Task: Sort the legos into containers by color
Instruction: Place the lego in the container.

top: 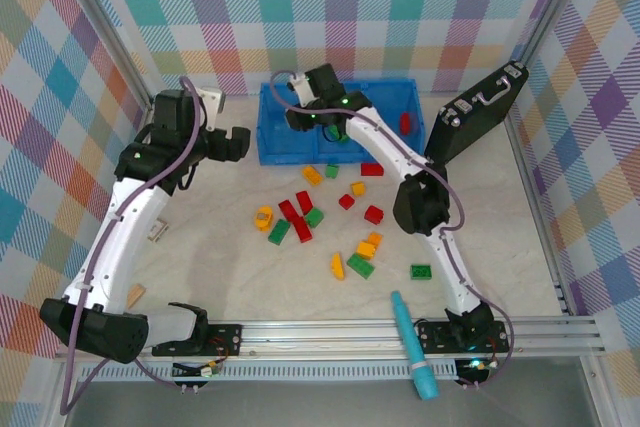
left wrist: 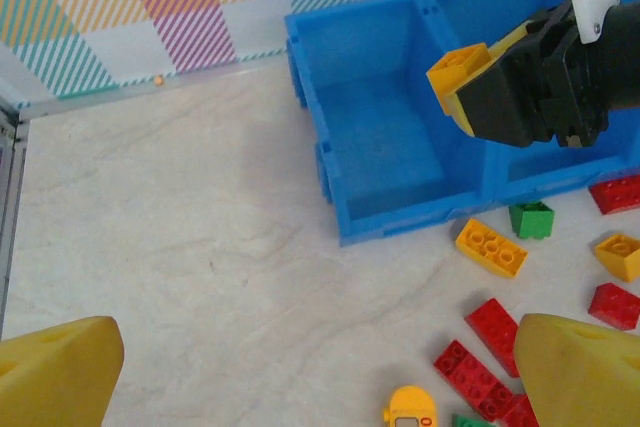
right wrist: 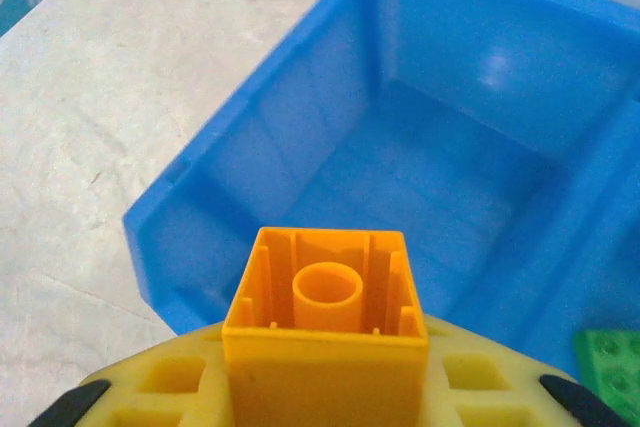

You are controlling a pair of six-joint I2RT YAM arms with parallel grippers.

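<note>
On the pale table (top: 210, 247), at its far side, stands the blue tray (top: 272, 145). Its left compartment is bare, the next holds a green brick (right wrist: 612, 367), the rightmost a red one (top: 405, 124). The right gripper (left wrist: 470, 87) hangs over the bare compartment, clamped on an orange-yellow brick (right wrist: 322, 315) — likely poised to start the yellow lot there. The left gripper (top: 240, 142) hovers beside the tray, fingers wide apart and holding nothing — loose legos (top: 300, 215) lie scattered nearer the arms
</note>
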